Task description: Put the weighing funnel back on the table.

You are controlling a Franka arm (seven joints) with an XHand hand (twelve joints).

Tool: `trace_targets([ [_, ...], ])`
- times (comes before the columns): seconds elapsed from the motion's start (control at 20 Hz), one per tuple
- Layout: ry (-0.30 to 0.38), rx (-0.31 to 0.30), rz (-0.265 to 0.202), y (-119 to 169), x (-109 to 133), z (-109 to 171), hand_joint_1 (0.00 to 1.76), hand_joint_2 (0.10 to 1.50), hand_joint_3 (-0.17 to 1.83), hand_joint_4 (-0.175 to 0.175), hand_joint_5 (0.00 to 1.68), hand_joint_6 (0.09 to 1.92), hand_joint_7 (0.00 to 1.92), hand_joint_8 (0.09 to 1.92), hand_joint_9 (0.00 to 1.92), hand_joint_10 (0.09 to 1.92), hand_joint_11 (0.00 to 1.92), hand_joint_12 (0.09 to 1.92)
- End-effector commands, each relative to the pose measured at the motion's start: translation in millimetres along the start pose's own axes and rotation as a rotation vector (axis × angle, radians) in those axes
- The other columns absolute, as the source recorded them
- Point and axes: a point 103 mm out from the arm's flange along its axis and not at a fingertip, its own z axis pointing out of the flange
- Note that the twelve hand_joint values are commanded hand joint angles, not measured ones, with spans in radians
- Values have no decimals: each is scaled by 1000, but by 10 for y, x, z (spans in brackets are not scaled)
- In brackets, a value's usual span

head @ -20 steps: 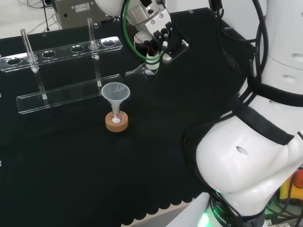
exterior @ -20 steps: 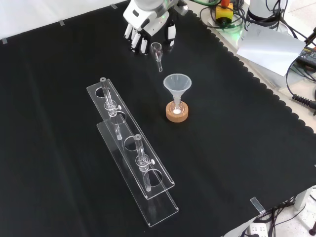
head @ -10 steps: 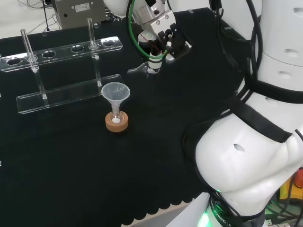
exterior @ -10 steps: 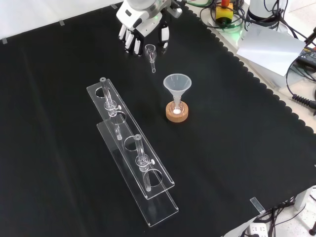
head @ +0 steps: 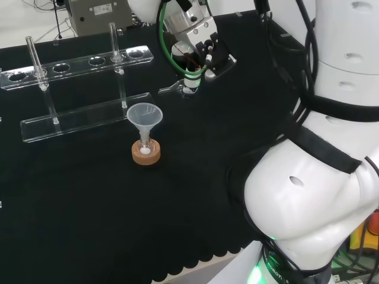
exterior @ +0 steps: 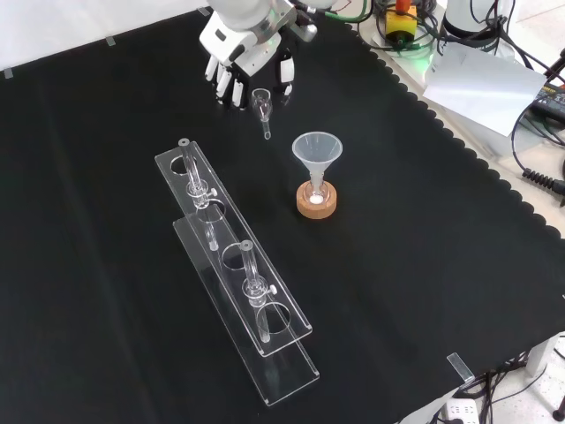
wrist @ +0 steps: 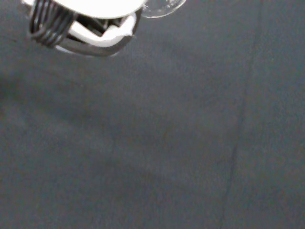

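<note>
I have the black cloth across the whole bench, with the arm's white links at the head view's right. One clear two-tier tube rack stands on the cloth, with two glass tubes upright in it. My hand is at the front view's top, fingers and thumb curled round the weighing funnel. It is one small clear piece, its round cup between the fingers and its short stem slanting down toward the cloth; it does not touch. One big funnel stands mouth up in one small flask on one cork ring, apart from the hand.
</note>
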Motion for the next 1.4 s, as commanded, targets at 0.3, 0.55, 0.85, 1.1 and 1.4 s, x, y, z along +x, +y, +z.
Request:
trace_targets([
  [0.3, 34, -8, -16, 383, -116, 226, 1094, 626, 845, 175, 1137, 999, 622, 609, 923, 405, 650, 1183],
  [0.55, 30, -8, -11, 519, -226, 397, 1094, 626, 845, 175, 1136, 999, 624, 610, 923, 405, 651, 1183],
  [0.85, 44, -1, -14, 609, -211, 529, 1094, 627, 844, 175, 1136, 999, 625, 611, 924, 405, 653, 1182],
  [1.1, 65, -1, -25, 685, -159, 659, 1093, 627, 844, 175, 1136, 999, 625, 611, 925, 405, 653, 1181],
  [1.4, 73, 10, -40, 780, -104, 818, 1093, 628, 843, 175, 1136, 999, 627, 612, 925, 404, 654, 1181],
])
